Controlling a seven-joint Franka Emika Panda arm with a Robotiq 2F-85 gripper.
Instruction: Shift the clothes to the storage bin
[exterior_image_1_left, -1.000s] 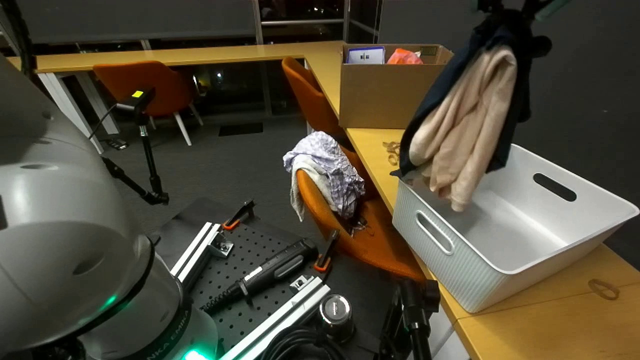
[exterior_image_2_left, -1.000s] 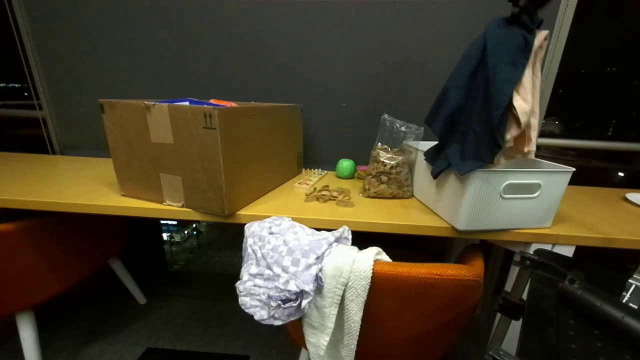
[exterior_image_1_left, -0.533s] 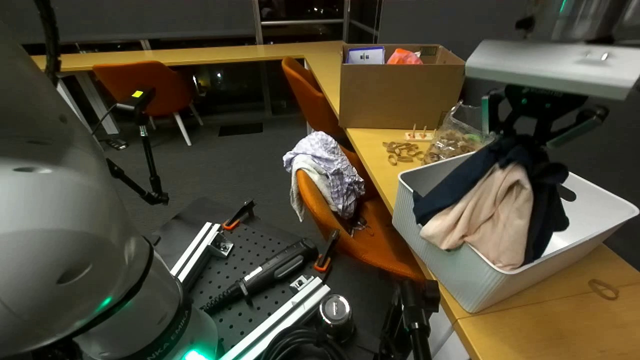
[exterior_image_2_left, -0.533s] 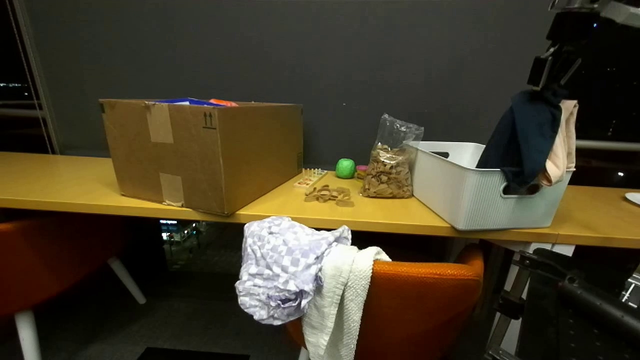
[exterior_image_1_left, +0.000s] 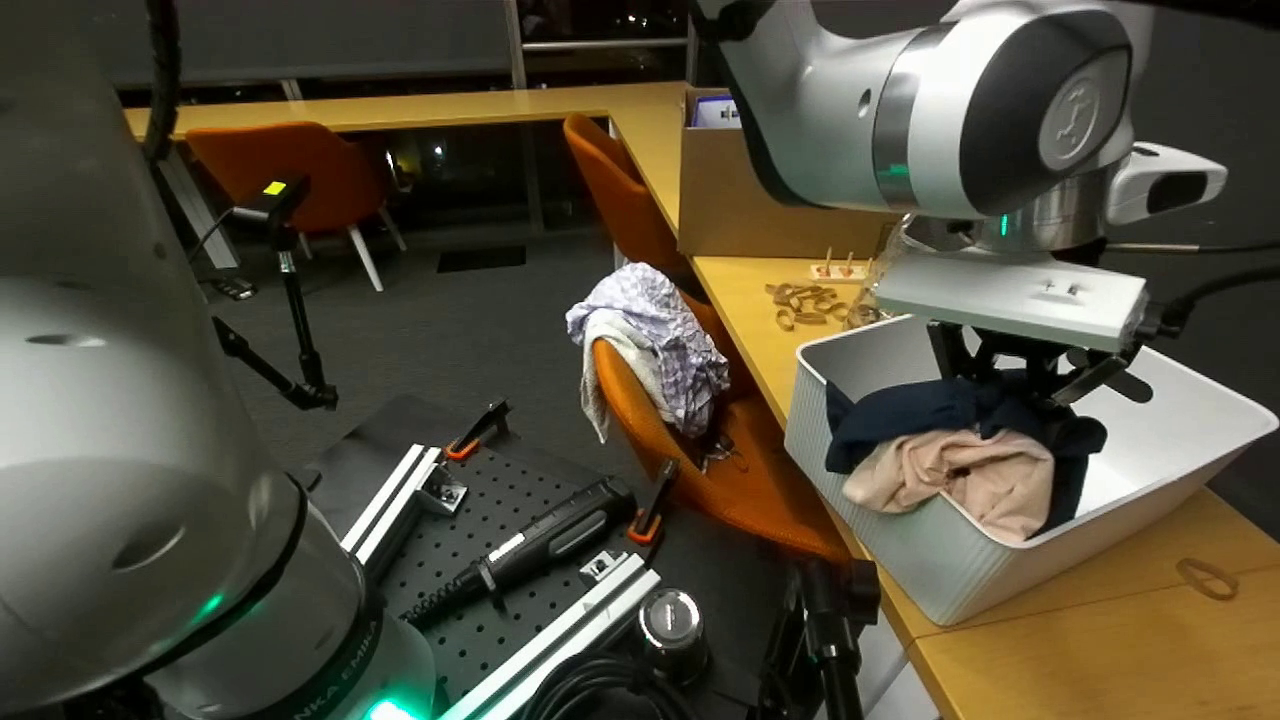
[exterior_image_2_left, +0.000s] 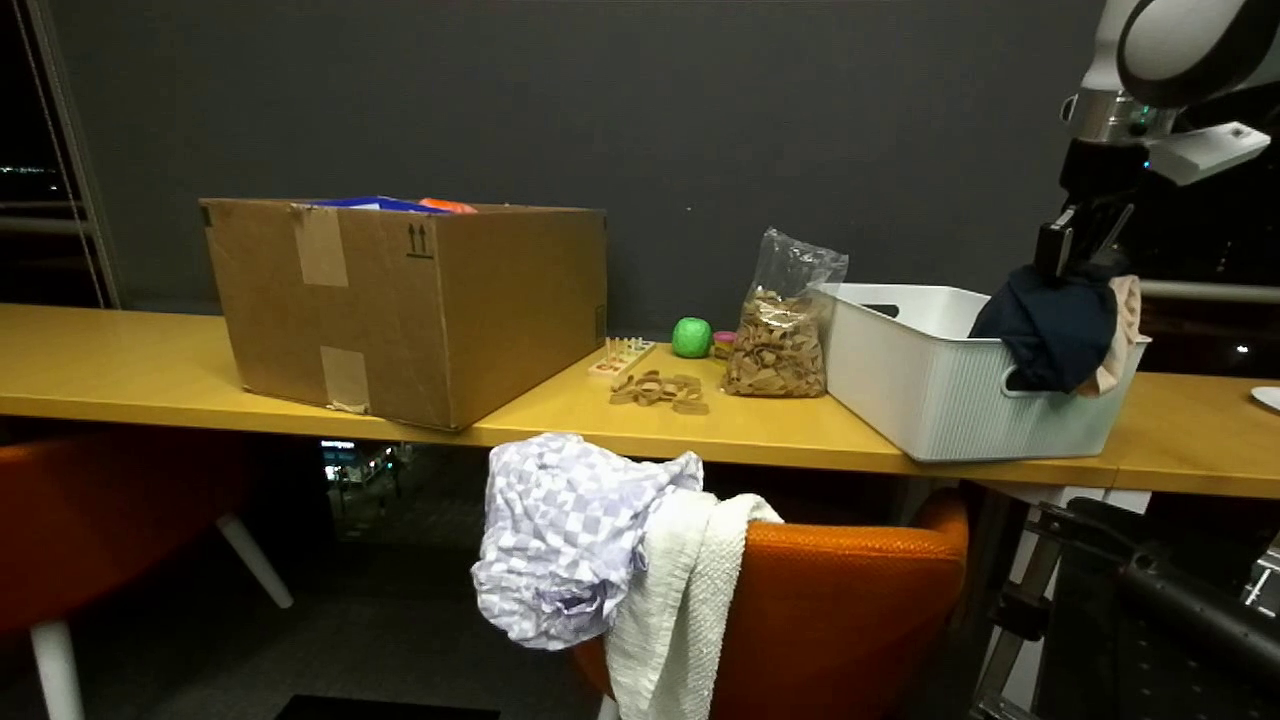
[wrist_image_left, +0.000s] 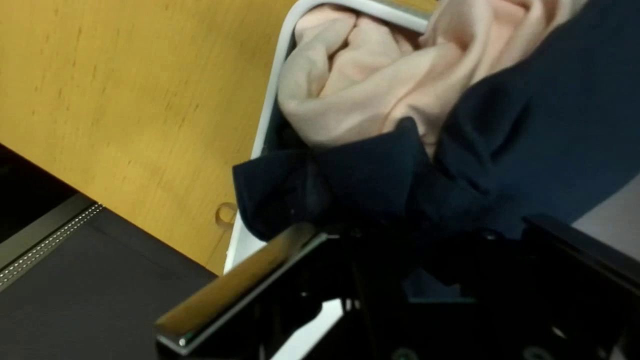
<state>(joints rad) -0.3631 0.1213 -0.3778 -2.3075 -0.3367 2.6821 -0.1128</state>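
The white storage bin (exterior_image_1_left: 1000, 580) stands on the table, also in an exterior view (exterior_image_2_left: 980, 415) and at the wrist (wrist_image_left: 270, 90). My gripper (exterior_image_1_left: 1010, 385) is low over the bin, shut on the dark navy cloth (exterior_image_1_left: 900, 420); it shows in an exterior view (exterior_image_2_left: 1085, 262) too. A peach cloth (exterior_image_1_left: 1005, 485) is bunched against the navy one; whether the jaws also hold it is hidden. Both cloths lie partly in the bin and partly over its handle-side rim. A checked cloth (exterior_image_2_left: 570, 530) and a white cloth (exterior_image_2_left: 690, 590) hang on an orange chair.
A cardboard box (exterior_image_2_left: 340, 320), a bag of brown bands (exterior_image_2_left: 775, 345), loose bands (exterior_image_2_left: 655, 390), a peg board (exterior_image_2_left: 622, 355) and a green ball (exterior_image_2_left: 691, 337) stand on the table (exterior_image_2_left: 790, 430). The orange chair (exterior_image_2_left: 850, 600) is below its edge.
My gripper has moved across and then down to the bin with the cloths. They hung long above it; now they are bunched in and over the rim. The chair's cloths have not moved.
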